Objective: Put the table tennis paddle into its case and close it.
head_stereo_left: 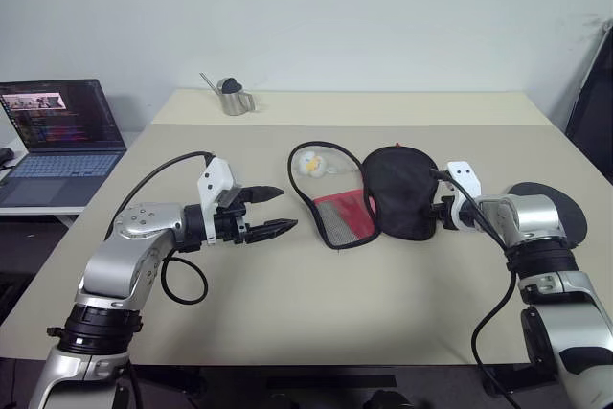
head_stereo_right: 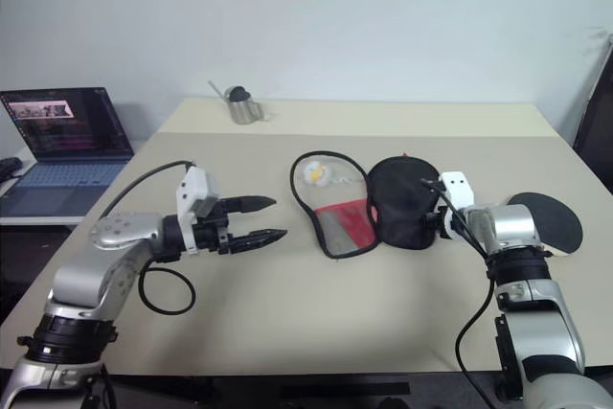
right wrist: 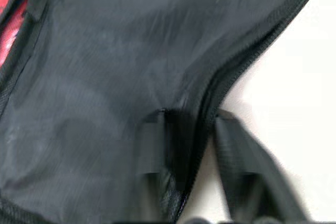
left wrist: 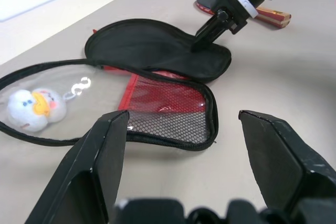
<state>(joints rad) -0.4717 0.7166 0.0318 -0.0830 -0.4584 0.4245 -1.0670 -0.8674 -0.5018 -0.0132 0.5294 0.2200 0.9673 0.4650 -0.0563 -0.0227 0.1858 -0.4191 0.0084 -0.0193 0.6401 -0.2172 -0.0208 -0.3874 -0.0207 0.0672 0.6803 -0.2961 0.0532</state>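
Right gripper (right wrist: 184,145) jaws straddle the case (head_stereo_left: 397,189) edge.

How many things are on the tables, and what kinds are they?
Paddle case: 1
Table tennis paddle: 1
Fluffy white toy in the case's clear side: 1
Metal cup: 1
Laptop: 1
Total: 5

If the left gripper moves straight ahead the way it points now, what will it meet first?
Most likely the case: the left gripper, open, points across the bare table at its open mesh flap. Its height above the table is unclear.
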